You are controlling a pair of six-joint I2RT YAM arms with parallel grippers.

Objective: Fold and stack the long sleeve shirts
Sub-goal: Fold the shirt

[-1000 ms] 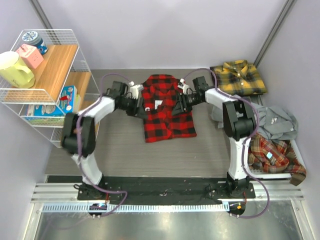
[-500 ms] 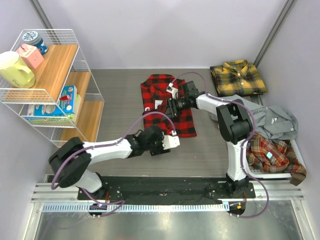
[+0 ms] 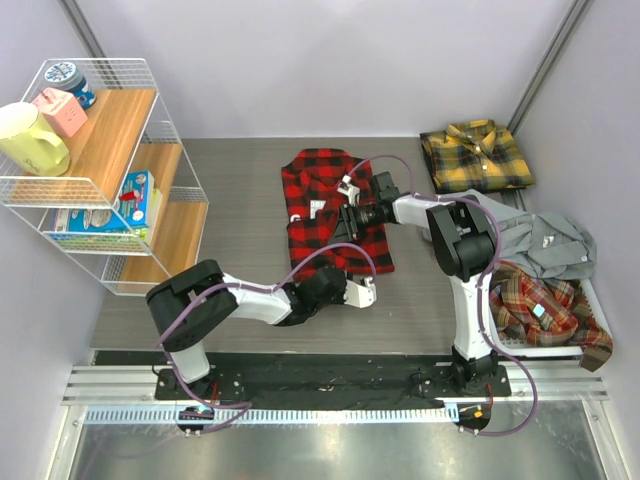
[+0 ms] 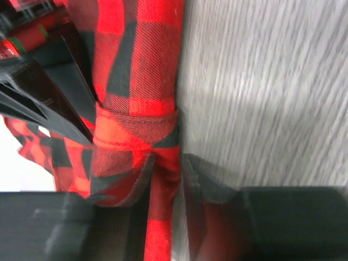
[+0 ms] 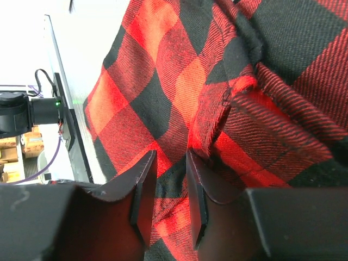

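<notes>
The red-and-black check shirt (image 3: pixel 335 235) lies flat mid-table, collar toward the back, white lettering (image 3: pixel 316 209) on its left half. My left gripper (image 3: pixel 364 293) sits at the shirt's near edge, close to its middle. In the left wrist view its jaws (image 4: pixel 166 163) are shut on the hem (image 4: pixel 162 217), a narrow red strip pinched between them. My right gripper (image 3: pixel 350 215) rests on the middle of the shirt. In the right wrist view its fingers (image 5: pixel 167 157) stand narrowly apart, closed on a raised ridge of cloth (image 5: pixel 217 122). A folded yellow-and-black plaid shirt (image 3: pixel 475 155) lies at the back right.
A grey shirt (image 3: pixel 552 245) and an orange-brown plaid shirt (image 3: pixel 545 310) are heaped in a white tray (image 3: pixel 596 300) at the right edge. A wire rack (image 3: pixel 150 110) with wooden shelves, a yellow jug (image 3: pixel 30 138) and boxes stands at the left.
My left arm swung from the shirt's far left edge down to its near edge, close to the middle, and its jaws closed on the hem. The right gripper slid slightly left onto the shirt and narrowed.
</notes>
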